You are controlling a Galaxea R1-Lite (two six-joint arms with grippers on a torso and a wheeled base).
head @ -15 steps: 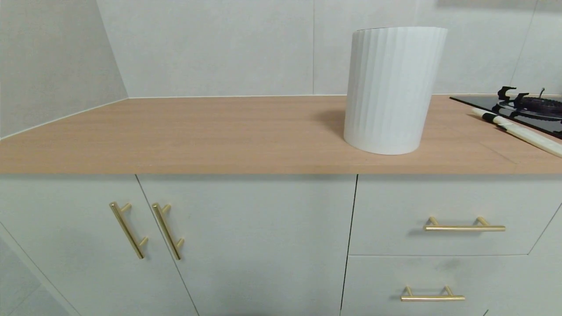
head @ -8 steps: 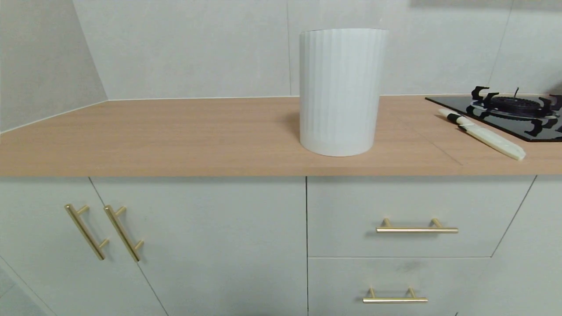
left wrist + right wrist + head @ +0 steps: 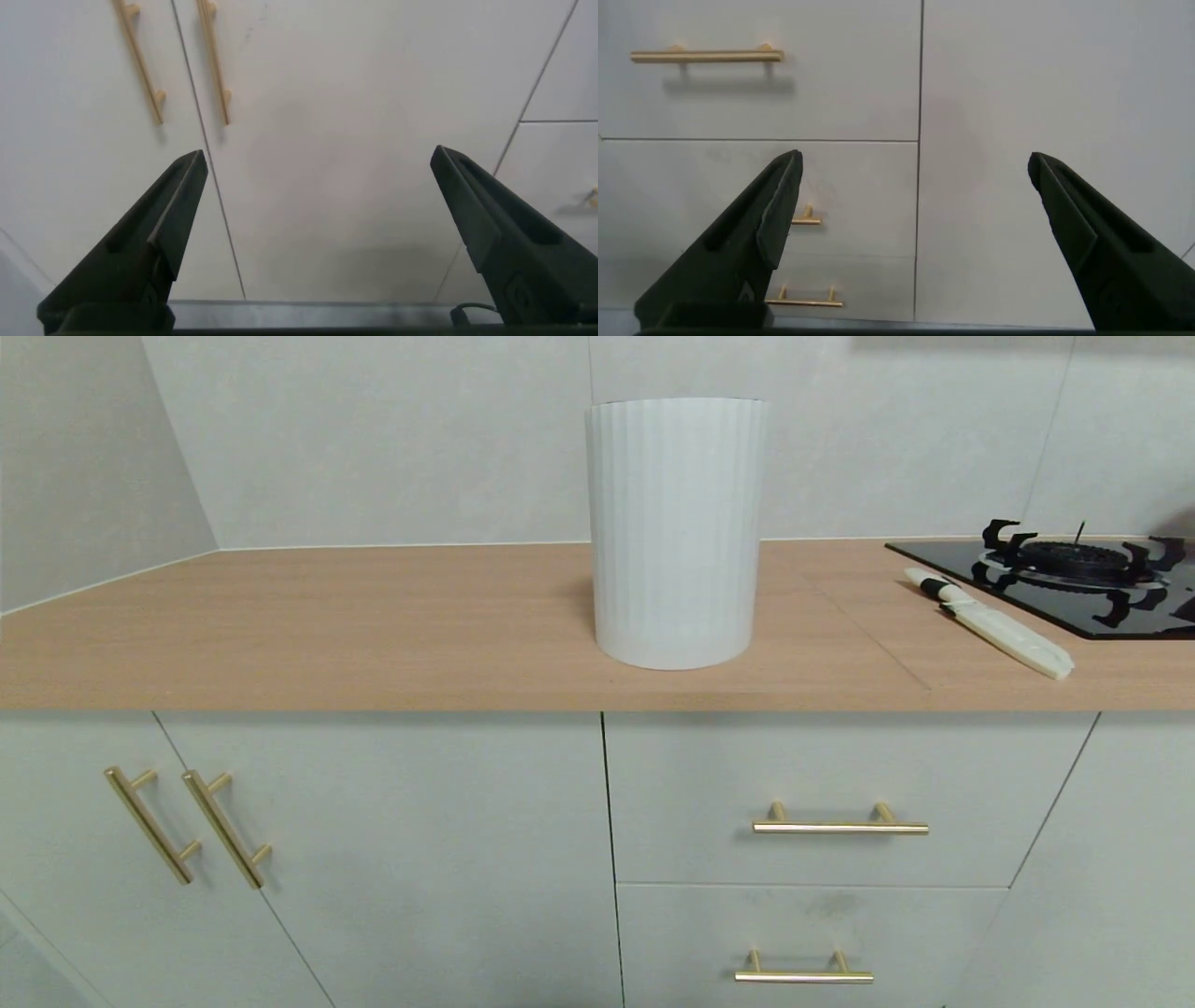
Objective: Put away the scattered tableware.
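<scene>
Left fingers (image 3: 154, 238), right fingers (image 3: 747, 238), dark grey, tapered wedges

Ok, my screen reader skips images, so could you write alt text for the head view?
A tall white ribbed container stands on a wooden counter, with a white knife lying to its right beside a black gas hob. Below are pale cabinet doors and drawers with gold handles.

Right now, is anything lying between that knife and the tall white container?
Nothing visible does: only bare counter separates the knife from the container.
</scene>
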